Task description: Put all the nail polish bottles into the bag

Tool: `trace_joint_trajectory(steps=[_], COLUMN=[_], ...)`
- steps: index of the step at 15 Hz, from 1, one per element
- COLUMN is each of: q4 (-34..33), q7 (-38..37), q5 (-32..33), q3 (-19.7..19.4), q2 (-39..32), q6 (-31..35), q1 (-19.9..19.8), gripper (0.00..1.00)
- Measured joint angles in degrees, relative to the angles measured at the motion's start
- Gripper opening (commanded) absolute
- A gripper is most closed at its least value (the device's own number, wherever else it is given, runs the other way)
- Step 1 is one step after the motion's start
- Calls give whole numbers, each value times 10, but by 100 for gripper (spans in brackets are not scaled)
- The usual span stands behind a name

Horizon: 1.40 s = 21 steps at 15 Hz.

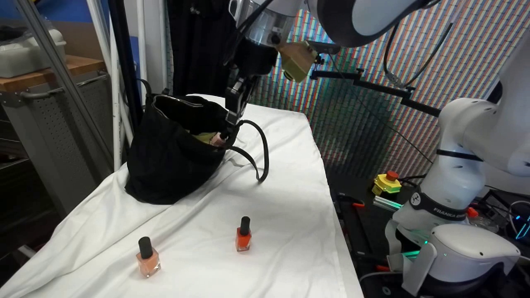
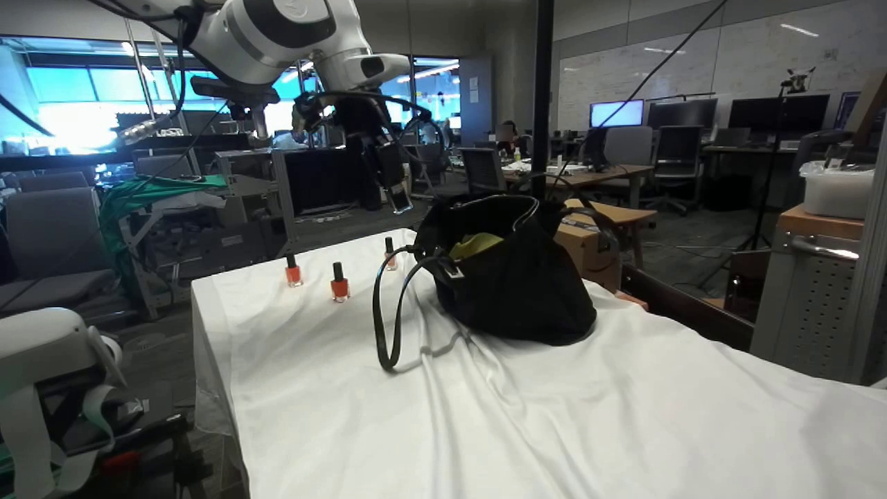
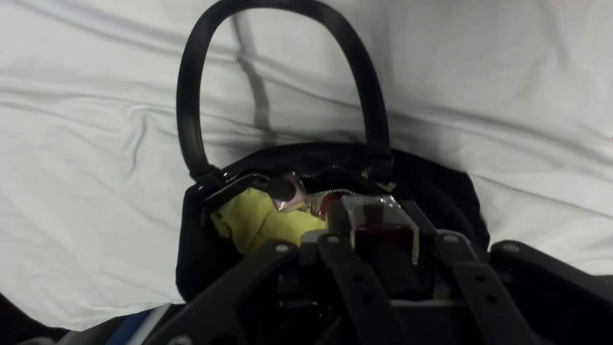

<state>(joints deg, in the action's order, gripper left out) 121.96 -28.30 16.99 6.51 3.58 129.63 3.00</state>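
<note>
Lower right in the wrist view, the gripper [image 3: 377, 214] clamps a dark-red nail polish bottle [image 3: 383, 235], likely light, slick glass best pinched across flat sides; beyond, inside the black bag [image 3: 311, 155], lies a pale-pink bottle [image 3: 292, 196]; three bottles [image 2: 339, 288] stand at left in an exterior view.

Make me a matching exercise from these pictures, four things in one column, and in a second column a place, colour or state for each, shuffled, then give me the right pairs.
Column one:
1. lining
2. dark red bottle
3. cloth
4. pale pink bottle

Column two:
A. white
B. held by the end effector
C. inside the bag
D. yellowish green

Right pairs: 1-D, 2-B, 3-A, 4-C
</note>
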Motion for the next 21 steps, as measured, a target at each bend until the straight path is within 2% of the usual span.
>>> trace_joint_trajectory(steps=[13, 14, 16, 20, 21], q4=[-184, -194, -213, -240, -243], q7=[-2, -2, -2, -2, -2], q5=[1, 1, 0, 0, 0], q3=[-33, -36, -41, -48, -50], q2=[-155, -165, -183, -207, -209], q6=[1, 1, 1, 1, 1], q1=[-5, -4, -1, 5, 7], gripper=[15, 65, 69, 97, 99])
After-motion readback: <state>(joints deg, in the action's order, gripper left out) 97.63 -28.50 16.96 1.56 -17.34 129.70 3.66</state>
